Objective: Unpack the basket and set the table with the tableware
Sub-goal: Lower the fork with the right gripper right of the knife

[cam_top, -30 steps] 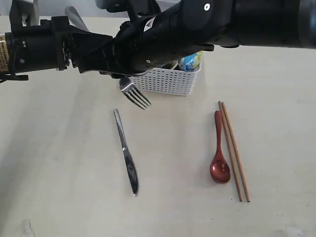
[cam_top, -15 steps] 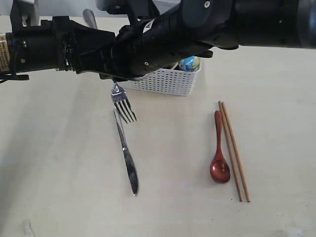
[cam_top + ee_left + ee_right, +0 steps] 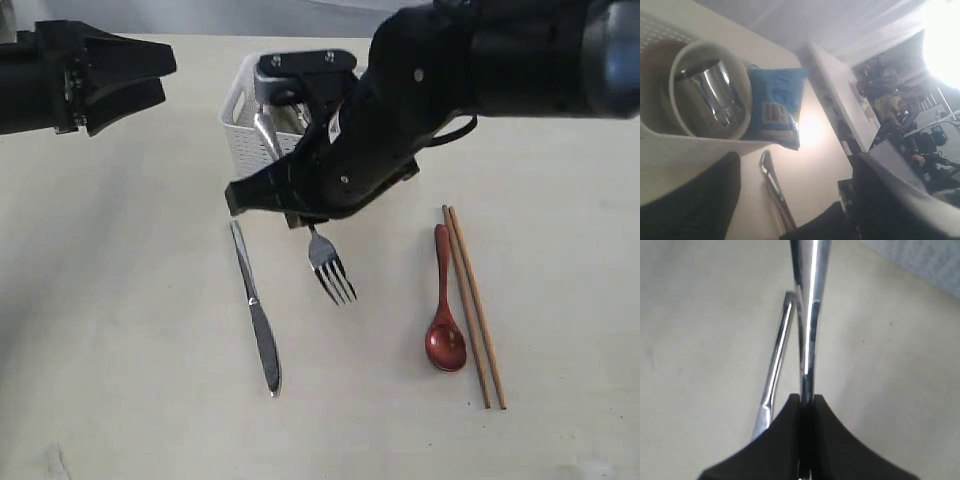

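Looks roughly halfway done. Already laid out on the surface (image 3: 120, 350): knife (image 3: 255, 310) just beside the right tool (image 3: 303, 218), plus spoon (image 3: 445, 325) and chopsticks (image 3: 475, 310) side by side, well off to its other side.

Left to unpack, going by the left wrist view: bowl (image 3: 677, 75) with the mug (image 3: 715, 97) sitting inside it, down in the basket (image 3: 240, 115) next to a blue snack bag (image 3: 775, 105). Can't spot the small plate anywhere.

Fork (image 3: 328, 268) probably mid-delivery. Clamped by the handle in the right tool, jaws pinched tight on it. Tines hanging below the tool at a slight tilt, between knife and spoon and closer to the knife. Can't tell if touching the surface.

Right arm reaching across the middle, bent down in front of the basket. Left tool (image 3: 160, 78) up and well clear of the basket, jaws spread apart, holding nothing.
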Robot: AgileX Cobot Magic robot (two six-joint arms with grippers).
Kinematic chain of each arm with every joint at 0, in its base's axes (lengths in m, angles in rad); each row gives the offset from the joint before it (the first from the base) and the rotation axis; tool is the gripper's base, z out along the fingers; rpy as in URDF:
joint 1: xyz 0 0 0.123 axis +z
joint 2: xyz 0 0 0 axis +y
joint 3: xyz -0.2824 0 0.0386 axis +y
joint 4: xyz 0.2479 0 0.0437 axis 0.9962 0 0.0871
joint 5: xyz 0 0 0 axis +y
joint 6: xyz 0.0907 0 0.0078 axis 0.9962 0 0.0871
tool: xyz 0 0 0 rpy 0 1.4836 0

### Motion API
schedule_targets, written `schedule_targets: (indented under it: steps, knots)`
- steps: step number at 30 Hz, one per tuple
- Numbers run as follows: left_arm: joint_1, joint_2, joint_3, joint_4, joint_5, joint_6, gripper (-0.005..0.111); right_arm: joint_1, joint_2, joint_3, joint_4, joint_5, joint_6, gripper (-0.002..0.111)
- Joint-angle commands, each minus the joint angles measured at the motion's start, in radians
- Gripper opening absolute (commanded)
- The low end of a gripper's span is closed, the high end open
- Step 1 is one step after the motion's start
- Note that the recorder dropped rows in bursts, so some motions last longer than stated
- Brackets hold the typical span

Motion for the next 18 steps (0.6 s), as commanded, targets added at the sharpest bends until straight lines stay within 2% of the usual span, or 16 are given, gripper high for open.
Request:
schedule_targets:
  steps: [1, 11, 18]
  knots:
    - [0.049, -0.005, -0.002, 0.026, -0.027, -0.004, 0.061, 0.026, 0.027, 0.067, -0.008, -0.004, 0.035, 0.0]
    - [0.049, -0.005, -0.002, 0.035, -0.027, -0.004, 0.061, 0.155, 0.11, 0.105, 0.019, -0.057, 0.08, 0.0]
    - [0.049, -0.005, -0.002, 0.041, -0.027, -0.004, 0.061, 0.165, 0.149, 0.107, 0.001, -0.072, 0.135, 0.0]
